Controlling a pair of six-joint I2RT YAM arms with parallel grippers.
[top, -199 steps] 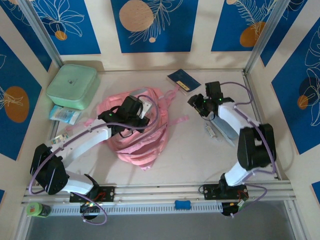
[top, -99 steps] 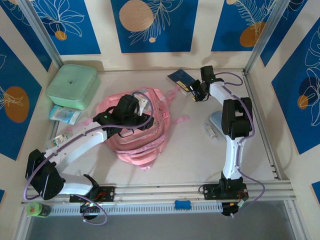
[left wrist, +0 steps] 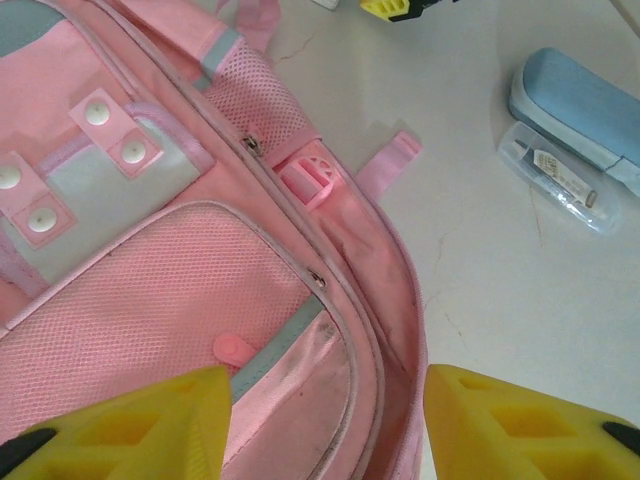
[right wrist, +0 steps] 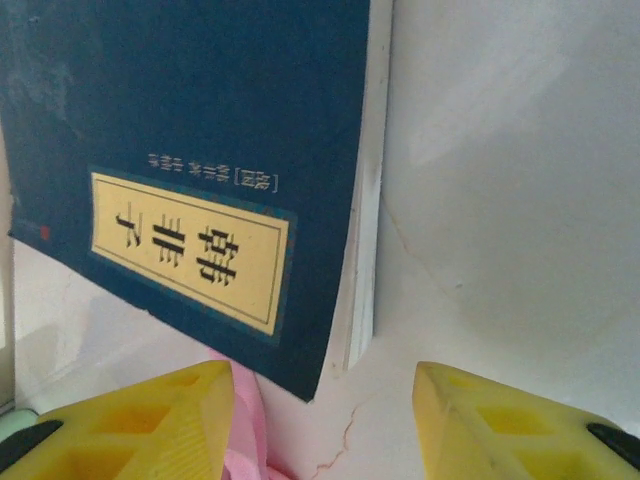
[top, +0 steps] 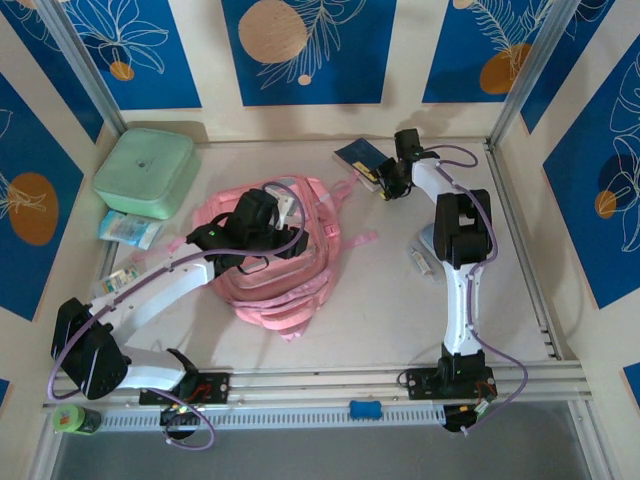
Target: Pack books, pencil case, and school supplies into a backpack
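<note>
**Both tools spread: one over the backpack, one at the navy book**

The pink backpack (top: 272,288) lies slumped on the tabletop (top: 380,310), front pockets up and straps trailing out to the right. The left tool (left wrist: 325,435) hangs directly above the backpack. Its yellow fingers (left wrist: 130,430) are spread apart with nothing between them. In the left wrist view they sit over the mesh front pocket and the grey-trimmed zip line. A pink buckle (left wrist: 312,185) and a strap end (left wrist: 392,160) show at the backpack's edge.

Beyond the backpack's far right corner lies a dark navy book (top: 358,157), flat on the tabletop. The right tool (top: 390,182) is just beside the book, on the side away from the backpack. Its fingers are also spread and pinch nothing. From the right wrist the book's cover, with its pale title label (right wrist: 190,250), fills the space ahead of the tool. The book's near corner points into the gap between the fingers. A bit of pink strap (right wrist: 250,440) lies by that corner.

To the right of the backpack, apart from it, a pale blue pencil case (left wrist: 580,105) rests on the tabletop. A clear plastic case (left wrist: 555,175) lies right beside it.
</note>
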